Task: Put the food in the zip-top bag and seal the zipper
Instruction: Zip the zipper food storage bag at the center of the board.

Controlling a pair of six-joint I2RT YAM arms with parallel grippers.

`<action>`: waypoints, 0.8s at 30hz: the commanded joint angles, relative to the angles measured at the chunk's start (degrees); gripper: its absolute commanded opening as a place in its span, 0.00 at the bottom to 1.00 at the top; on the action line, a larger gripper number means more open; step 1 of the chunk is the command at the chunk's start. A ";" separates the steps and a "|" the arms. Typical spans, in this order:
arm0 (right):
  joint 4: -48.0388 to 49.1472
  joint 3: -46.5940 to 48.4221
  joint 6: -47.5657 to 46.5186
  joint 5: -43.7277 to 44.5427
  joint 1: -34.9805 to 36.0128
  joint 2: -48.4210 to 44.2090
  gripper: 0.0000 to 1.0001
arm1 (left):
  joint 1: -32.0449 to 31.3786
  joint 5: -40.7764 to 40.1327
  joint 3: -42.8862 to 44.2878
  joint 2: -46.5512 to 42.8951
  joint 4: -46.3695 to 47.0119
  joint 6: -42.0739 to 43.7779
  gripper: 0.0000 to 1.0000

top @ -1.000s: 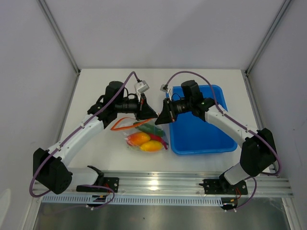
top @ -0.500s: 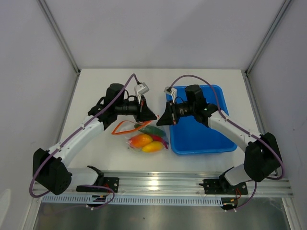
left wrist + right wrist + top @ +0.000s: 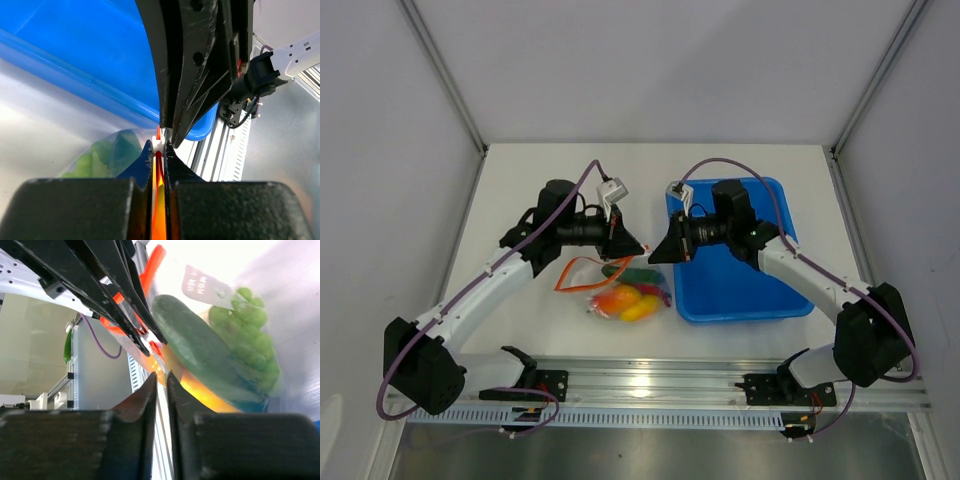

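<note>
The clear zip-top bag (image 3: 620, 285) hangs between my two grippers, left of the blue tray. Inside it are an orange-yellow pepper (image 3: 620, 299), a dark green cucumber (image 3: 640, 272), a red chili (image 3: 660, 293) and, in the right wrist view, green grapes (image 3: 250, 320) beside the cucumber (image 3: 200, 347). My left gripper (image 3: 638, 246) is shut on the red-orange zipper (image 3: 159, 165) at its white slider (image 3: 158, 142). My right gripper (image 3: 655, 253) is shut on the bag's clear edge (image 3: 161, 382), tip to tip with the left gripper. The loose zipper strip (image 3: 578, 268) loops out to the left.
The blue tray (image 3: 760, 290) stands right of the bag under my right arm, and its rim shows in the left wrist view (image 3: 75, 75). A metal rail (image 3: 660, 385) runs along the table's near edge. Grey walls close in the back and sides.
Both gripper tips have barely moved, staying together. The right arm has swung a little to the right. The food in the bag has bunched up and sits lower.
</note>
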 commanded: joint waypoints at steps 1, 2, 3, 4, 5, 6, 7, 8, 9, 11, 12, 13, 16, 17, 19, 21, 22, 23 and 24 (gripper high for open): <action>-7.38 5.76 -7.06 -4.62 -0.28 0.72 0.21 | -0.16 1.21 0.32 -1.73 -0.03 -1.08 0.01; -8.28 6.29 -7.94 -5.06 -0.37 1.42 0.23 | -0.16 1.57 0.75 -1.82 -0.12 -1.26 0.01; -8.73 6.91 -9.08 -5.42 -0.37 1.60 0.24 | -0.16 1.83 0.84 -1.64 -0.03 -1.35 0.01; -9.08 7.09 -9.27 -5.94 -0.28 1.87 0.28 | -0.16 2.01 1.19 -1.64 0.06 -1.52 0.01; -8.91 7.35 -9.35 -6.73 -0.37 2.13 0.29 | -0.16 2.36 1.28 -1.55 0.06 -1.52 0.00; -8.91 8.05 -9.27 -7.26 -0.28 3.09 0.31 | -0.16 2.45 1.37 -1.64 0.06 -1.52 0.01; -9.08 8.32 -9.35 -8.22 -0.11 3.62 0.32 | -0.16 2.45 1.46 -1.64 -0.03 -1.61 0.01; -9.08 8.67 -9.27 -8.58 -0.10 4.15 0.33 | -0.16 2.53 1.63 -1.73 -0.03 -1.61 0.01; -9.17 8.93 -9.35 -8.85 0.07 5.03 0.35 | -0.16 2.62 1.64 -1.73 -0.03 -1.61 0.01; -9.08 9.29 -9.53 -9.29 0.60 5.82 0.35 | -0.16 2.54 1.55 -1.82 0.06 -1.79 0.01; -9.08 9.46 -9.53 -9.29 0.95 6.17 0.35 | -0.16 2.54 1.72 -1.73 0.06 -1.79 0.00; -8.82 9.64 -9.62 -9.29 1.21 6.87 0.35 | -0.16 2.62 1.81 -1.73 -0.03 -1.87 0.01; -8.47 10.25 -9.53 -8.85 2.18 8.10 0.34 | -0.16 2.80 1.99 -1.64 -0.12 -1.87 0.00; -8.29 10.43 -9.44 -8.76 2.53 8.46 0.33 | -0.16 2.80 2.16 -1.55 -0.12 -1.87 0.01; -7.33 10.69 -9.01 -8.32 2.71 9.42 0.31 | -0.16 3.06 2.25 -1.29 -0.20 -1.79 0.01; -5.40 10.78 -7.25 -7.54 2.97 9.78 0.27 | -0.16 3.24 2.34 -1.11 -0.38 -1.70 0.00; -5.13 10.87 -6.81 -7.01 2.97 9.87 0.23 | -0.16 3.24 2.34 -1.03 -0.47 -1.70 0.01; -5.04 10.96 -6.20 -6.39 2.97 9.96 0.16 | -0.16 3.06 2.34 -0.94 -0.47 -1.70 0.00; -4.86 11.04 -5.84 -5.43 2.97 10.13 0.00 | -0.16 3.06 2.43 -0.85 -0.82 -1.61 0.00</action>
